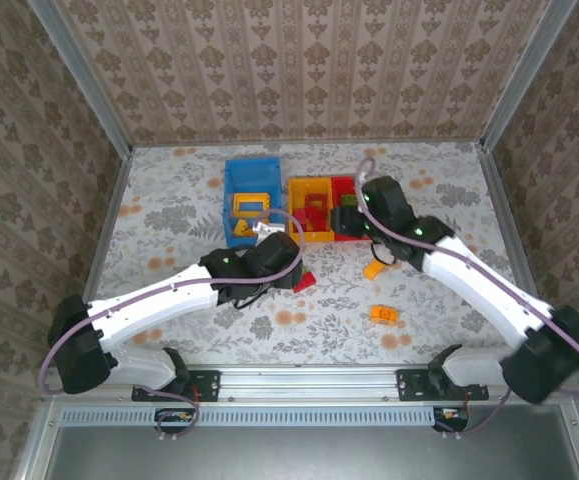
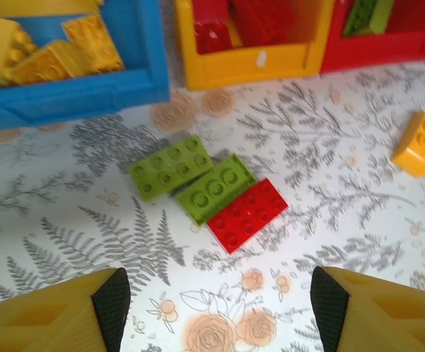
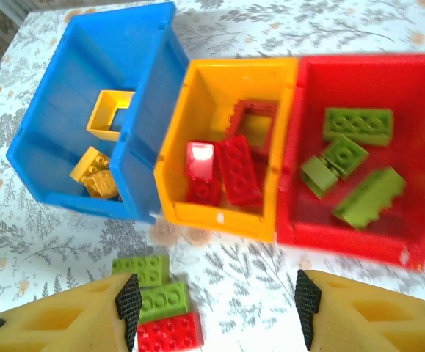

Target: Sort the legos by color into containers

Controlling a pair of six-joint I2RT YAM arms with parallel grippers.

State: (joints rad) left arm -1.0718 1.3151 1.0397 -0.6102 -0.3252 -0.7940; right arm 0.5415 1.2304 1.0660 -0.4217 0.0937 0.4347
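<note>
You are hovering the left end effector (image 2: 218, 297) released over green legos (image 2: 172, 167), the right end effector (image 3: 218, 299) released by the containers (image 3: 219, 218).

Three bins stand side by side in a row at the far middle of the table (image 1: 159, 200). The left bin (image 3: 51, 95) holds a frame (image 3: 109, 114) behind a few bricks (image 3: 95, 176). The middle bin (image 3: 174, 147) holds several bricks (image 3: 238, 169), and the right bin (image 3: 418, 132) holds four more bricks (image 3: 357, 125). In front of the left and middle bins, three loose bricks (image 2: 216, 188) lie touching in a slanted row. Two more bricks lie to their right.
</note>
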